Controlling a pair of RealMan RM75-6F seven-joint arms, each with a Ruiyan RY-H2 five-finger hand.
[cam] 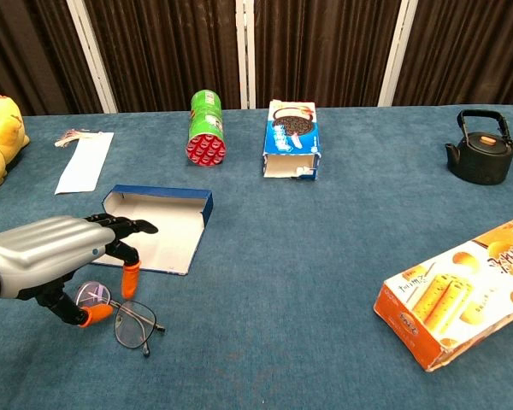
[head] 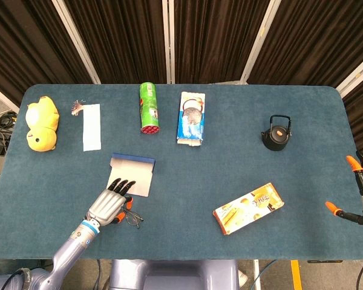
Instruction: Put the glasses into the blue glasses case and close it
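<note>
Overhead head view, low chest view

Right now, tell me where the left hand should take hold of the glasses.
Pinch the glasses at the bridge or the near lens rim, coming from above. They lie flat on the table, and the left hand hovers over their left lens.

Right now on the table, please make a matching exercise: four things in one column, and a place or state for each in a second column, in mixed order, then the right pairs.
Things:
1. glasses
2. blue glasses case
3. green can
4. black kettle

Places or states:
A. lying on its side, red end toward the camera
B. open, with nothing inside
C. upright at the far right
D. under the left hand

Pairs: 1-D, 2-B, 3-A, 4-C
</note>
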